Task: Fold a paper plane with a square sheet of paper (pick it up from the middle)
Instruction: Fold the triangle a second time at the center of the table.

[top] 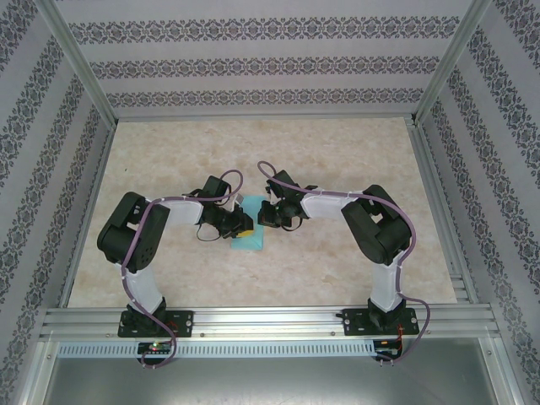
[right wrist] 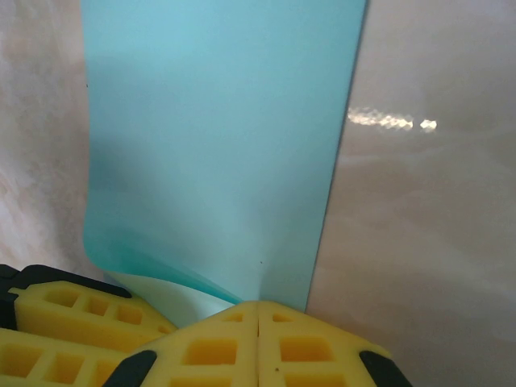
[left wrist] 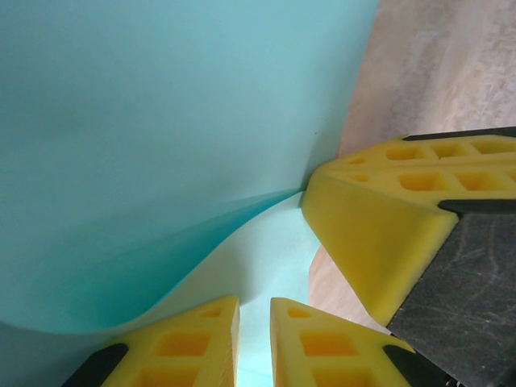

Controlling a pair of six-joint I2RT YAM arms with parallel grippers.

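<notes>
Paper (top: 250,245) lies largely covered from above; right gripper (right wrist: 258,310), pressed together, pinches its edge; left gripper (left wrist: 255,306) stands narrowly parted, grip unclear.

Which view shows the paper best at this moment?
Right wrist: the paper shows both long edges and its near end curling over at the right claw. Left wrist sees the paper too close, running off frame. Top shows a small patch of paper, partly covered.
</notes>
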